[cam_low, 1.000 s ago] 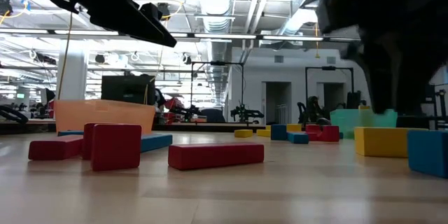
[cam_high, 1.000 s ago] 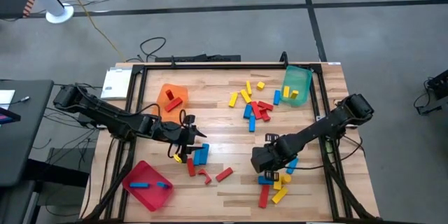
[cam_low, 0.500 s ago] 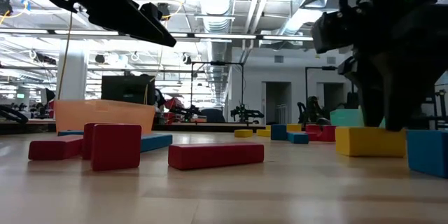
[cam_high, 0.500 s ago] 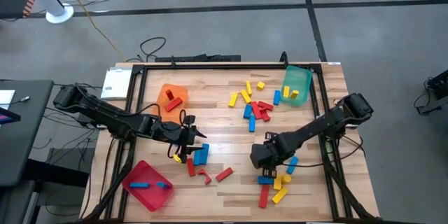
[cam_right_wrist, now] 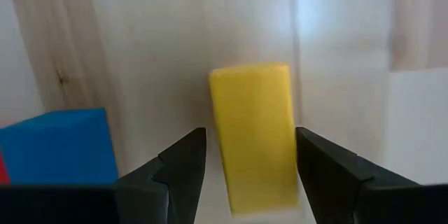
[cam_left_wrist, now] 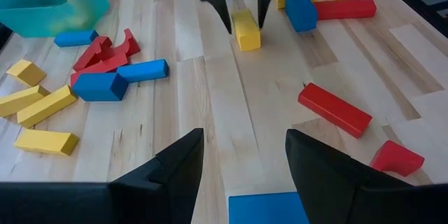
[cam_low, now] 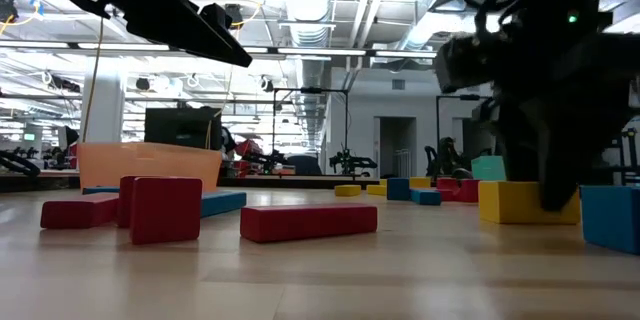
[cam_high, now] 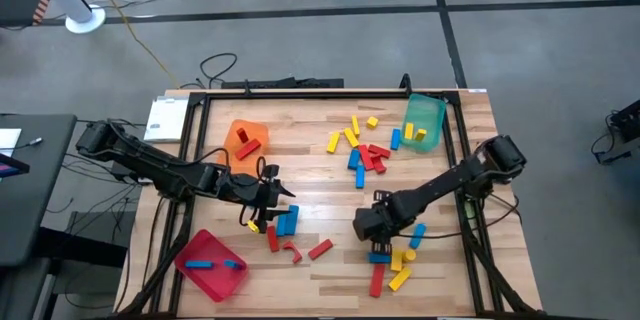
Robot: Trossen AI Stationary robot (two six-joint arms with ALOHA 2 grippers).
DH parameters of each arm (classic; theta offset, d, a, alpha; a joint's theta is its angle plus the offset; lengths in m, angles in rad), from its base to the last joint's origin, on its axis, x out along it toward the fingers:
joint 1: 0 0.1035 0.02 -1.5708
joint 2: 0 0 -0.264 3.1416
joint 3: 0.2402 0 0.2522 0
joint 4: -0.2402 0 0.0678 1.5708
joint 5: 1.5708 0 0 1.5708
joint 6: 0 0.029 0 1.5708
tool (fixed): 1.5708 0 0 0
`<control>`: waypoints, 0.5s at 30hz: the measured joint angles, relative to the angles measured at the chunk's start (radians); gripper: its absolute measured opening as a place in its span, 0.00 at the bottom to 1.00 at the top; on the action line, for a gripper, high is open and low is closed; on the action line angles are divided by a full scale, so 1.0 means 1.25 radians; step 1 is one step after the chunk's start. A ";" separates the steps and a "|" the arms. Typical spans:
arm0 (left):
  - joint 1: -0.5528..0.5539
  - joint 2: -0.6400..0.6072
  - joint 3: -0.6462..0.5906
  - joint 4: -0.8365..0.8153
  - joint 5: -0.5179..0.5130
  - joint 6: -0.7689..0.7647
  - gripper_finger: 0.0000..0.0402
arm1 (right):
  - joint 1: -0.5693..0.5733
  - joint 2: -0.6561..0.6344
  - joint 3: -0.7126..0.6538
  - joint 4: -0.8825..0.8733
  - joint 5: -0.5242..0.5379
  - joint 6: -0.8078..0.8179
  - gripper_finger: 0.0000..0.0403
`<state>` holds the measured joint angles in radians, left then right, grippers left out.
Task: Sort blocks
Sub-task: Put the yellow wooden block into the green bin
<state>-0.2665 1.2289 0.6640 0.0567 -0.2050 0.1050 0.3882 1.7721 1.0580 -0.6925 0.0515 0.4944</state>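
Red, blue and yellow blocks lie scattered on the wooden table. My right gripper points straight down, open, its two fingers standing on either side of one yellow block that lies flat on the wood; a narrow gap shows only on the left side. The left wrist view shows the same yellow block between those fingers. A blue block lies right beside it. My left gripper hovers open above the table at the left centre, with another blue block on the wood below it.
An orange tray holds a red block, a red tray holds blue blocks, and a green tray holds yellow ones. Loose blocks cluster at the far centre, under the left gripper and near the right front.
My right gripper has sunk toward the table and gone a little toward the table's left edge, ending with its fingers down around the yellow block. In the low view that yellow block shows a little farther left than a second ago.
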 joint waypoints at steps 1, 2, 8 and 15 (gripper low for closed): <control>0.000 0.000 0.000 0.000 0.000 0.000 0.49 | 0.000 0.012 0.000 0.006 -0.008 -0.004 0.57; 0.000 0.000 0.000 0.000 0.000 0.000 0.49 | 0.000 0.021 0.001 0.007 -0.012 -0.008 0.57; 0.000 0.000 0.000 -0.003 0.000 -0.001 0.49 | -0.002 0.034 0.004 0.009 -0.015 -0.017 0.54; 0.000 0.000 0.000 0.008 0.000 0.009 0.49 | -0.013 0.016 0.003 0.005 -0.018 -0.045 0.41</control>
<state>-0.2665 1.2289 0.6640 0.0672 -0.2047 0.1160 0.3716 1.7922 1.0616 -0.6861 0.0294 0.4384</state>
